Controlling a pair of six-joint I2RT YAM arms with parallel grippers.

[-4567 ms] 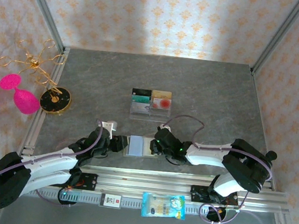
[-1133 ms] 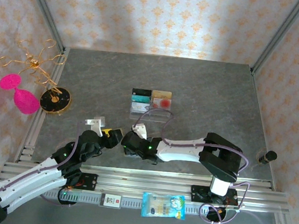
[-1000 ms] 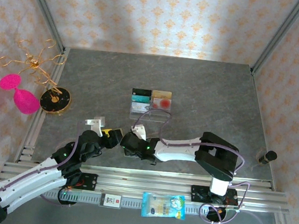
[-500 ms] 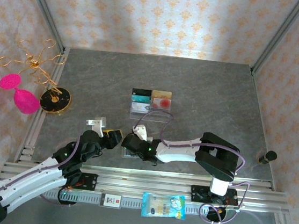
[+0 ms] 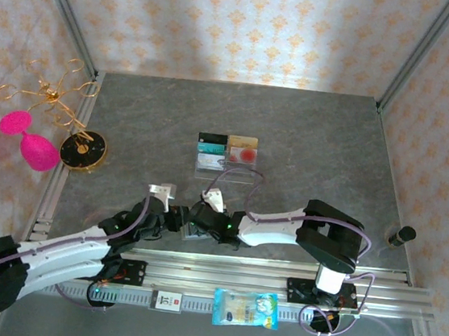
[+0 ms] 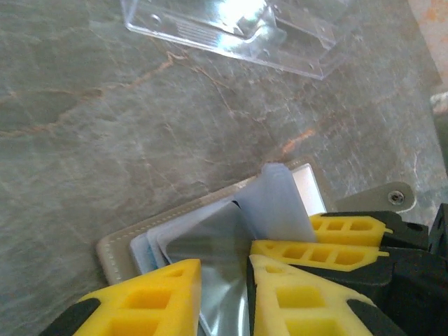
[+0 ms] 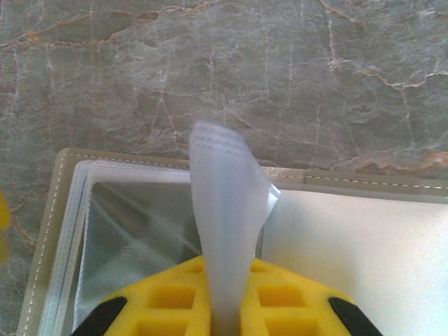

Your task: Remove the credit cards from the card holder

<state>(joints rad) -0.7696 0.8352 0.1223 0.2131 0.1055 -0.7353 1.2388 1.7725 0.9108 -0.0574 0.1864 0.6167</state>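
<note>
**marv:** where's the card holder [image 7: 364,182] sitting?

**kit:** flat open on the grey table [image 5: 317,138], close to the near edge, both arms bent in over it; tan stitched rim, clear pockets on one half, plain pale on the other

**marv:** and the right gripper [image 7: 225,273]?

**kit:** clenched on a pale flap [image 7: 222,203] that stands up from the holder's middle and curls a bit; pocket leaf or card, can't tell

**marv:** left gripper [image 6: 222,269]?

**kit:** hovering low over a clear pocket [image 6: 203,238], just beside the right one; its yellow fingers [image 6: 147,301] show a narrow gap; can't tell if they've pinched anything

**marv:** credit cards [image 5: 227,145]?

**kit:** a few stand upright in the clear tray [image 5: 225,166] farther back, apart from the holder; teal-and-black on the left, red-and-gold on the right
</note>
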